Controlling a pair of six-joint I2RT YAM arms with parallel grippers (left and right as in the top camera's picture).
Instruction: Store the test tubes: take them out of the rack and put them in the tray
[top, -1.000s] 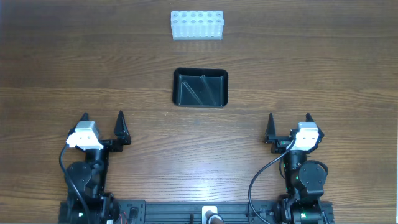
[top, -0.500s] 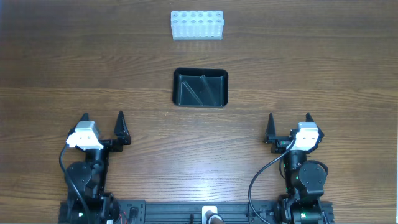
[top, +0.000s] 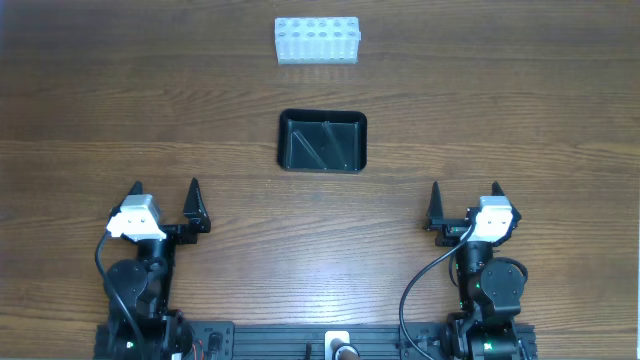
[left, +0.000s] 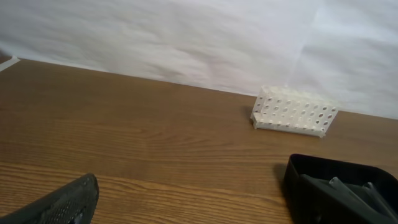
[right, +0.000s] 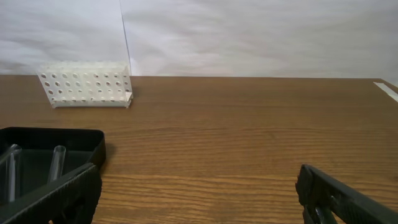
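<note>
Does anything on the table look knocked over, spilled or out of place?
Nothing stands out. The rack stands upright, the tray sits flat in front of it, and the test tubes lie inside the tray, none spilled.

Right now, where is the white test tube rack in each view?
Top view: test tube rack at the table's far side, directly beyond the black tray.
Left wrist view: rack by the white backdrop, beyond the tray.
Right wrist view: rack by the backdrop, beyond the tray.
Shared landmark: the black tray.
</note>
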